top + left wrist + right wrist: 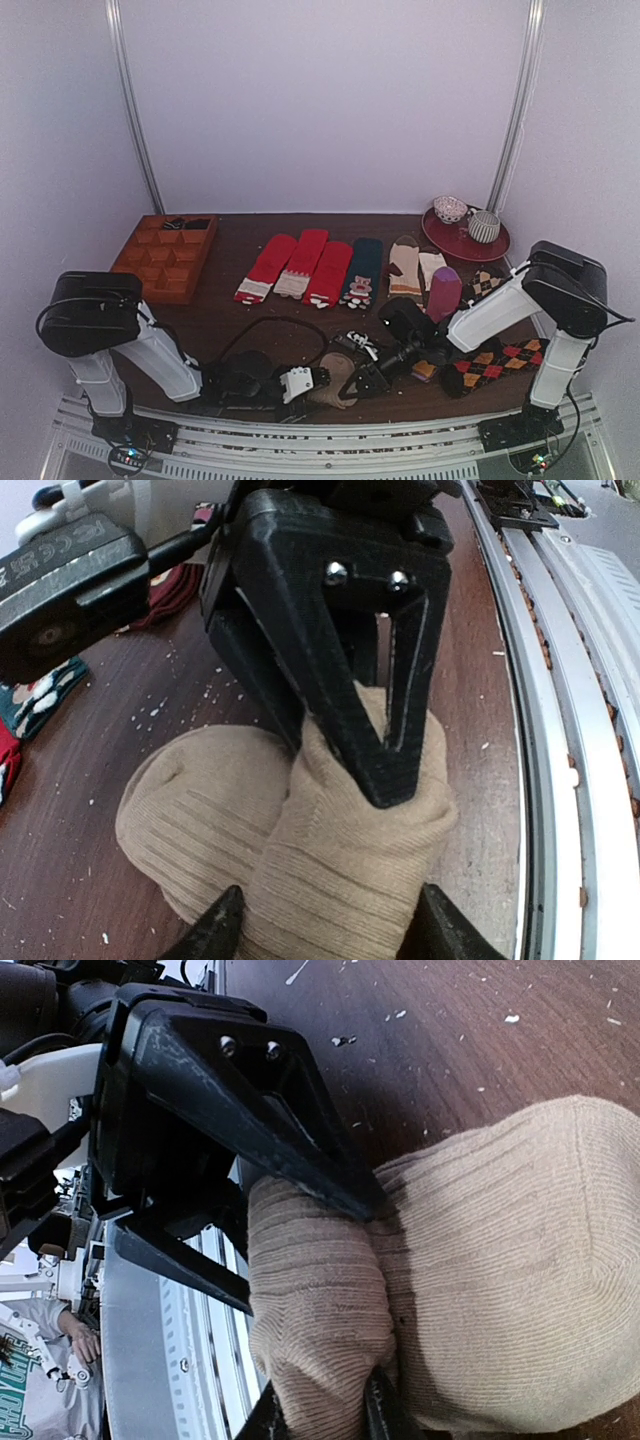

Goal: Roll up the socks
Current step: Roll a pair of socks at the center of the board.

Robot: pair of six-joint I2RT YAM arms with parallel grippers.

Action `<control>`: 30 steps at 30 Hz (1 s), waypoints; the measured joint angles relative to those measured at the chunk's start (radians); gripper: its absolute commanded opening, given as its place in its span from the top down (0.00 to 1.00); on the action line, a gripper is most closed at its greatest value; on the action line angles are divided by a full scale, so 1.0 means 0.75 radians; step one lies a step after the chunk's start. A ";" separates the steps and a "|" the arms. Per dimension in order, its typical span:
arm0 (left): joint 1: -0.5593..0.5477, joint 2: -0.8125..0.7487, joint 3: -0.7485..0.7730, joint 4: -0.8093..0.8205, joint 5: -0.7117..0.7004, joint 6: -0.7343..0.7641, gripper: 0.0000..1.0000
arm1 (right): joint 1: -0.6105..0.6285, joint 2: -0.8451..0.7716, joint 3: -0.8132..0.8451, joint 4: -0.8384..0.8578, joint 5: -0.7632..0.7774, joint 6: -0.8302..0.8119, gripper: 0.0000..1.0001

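The tan socks [338,382] form a ribbed bundle near the table's front edge, between both grippers. In the left wrist view the socks [300,850] fill the space between my left gripper's [330,930] two tips, which press on either side of the folded cuff. My right gripper [366,378] reaches in from the right. In the right wrist view its jaws [325,1415] stand close together, pinching the cuff fold of the socks [500,1270]. The left gripper's fingers [300,1150] dig into the crease beside that fold.
Red socks [300,265], a dark teal sock [362,270], beige socks [405,268] and a purple piece [443,292] lie in a row mid-table. Argyle socks [495,362] lie under the right arm. There is a wooden compartment tray [165,258] at back left, a red plate [465,245] with cups at back right, and a metal rail [560,780] beside the bundle.
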 measured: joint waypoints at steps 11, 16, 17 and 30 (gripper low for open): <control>0.003 0.020 0.017 0.002 0.017 0.006 0.67 | -0.032 0.041 0.010 -0.002 -0.096 -0.001 0.81; 0.013 0.020 0.036 -0.027 0.044 0.006 0.93 | -0.040 0.046 0.016 -0.009 -0.112 -0.001 0.80; 0.016 0.020 0.039 -0.032 0.051 -0.001 1.00 | -0.042 0.047 0.017 -0.011 -0.116 -0.001 0.80; 0.092 0.016 0.073 -0.104 0.213 -0.303 1.00 | -0.038 -0.106 0.032 -0.185 0.068 -0.057 0.48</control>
